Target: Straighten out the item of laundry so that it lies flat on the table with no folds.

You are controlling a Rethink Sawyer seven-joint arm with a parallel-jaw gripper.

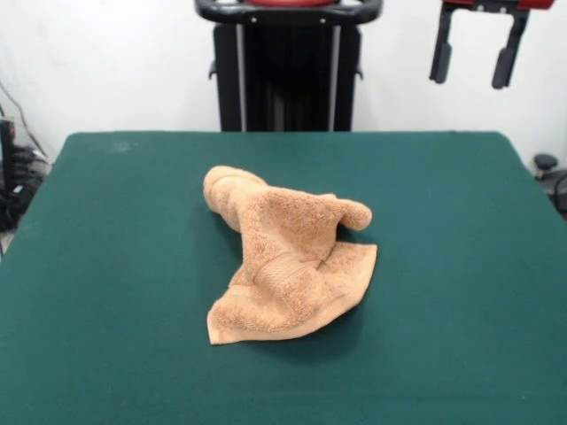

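Observation:
The orange-tan terry towel (285, 252) lies crumpled near the middle of the dark green table (106, 266). Its far part is rolled into a thick bunch at the upper left, with a second rolled lobe sticking out to the right. The near part spreads flatter, with the woven band showing across it and a corner at the lower left. My gripper (473, 60) hangs high at the top right, above and behind the table's far right corner, well away from the towel. Its two dark fingers (440, 60) stand apart and hold nothing.
The robot's black pedestal (288, 66) stands behind the table's far edge at the centre. Cables and equipment (13, 177) sit off the table's left side, and a dark object (549, 173) sits off its right side.

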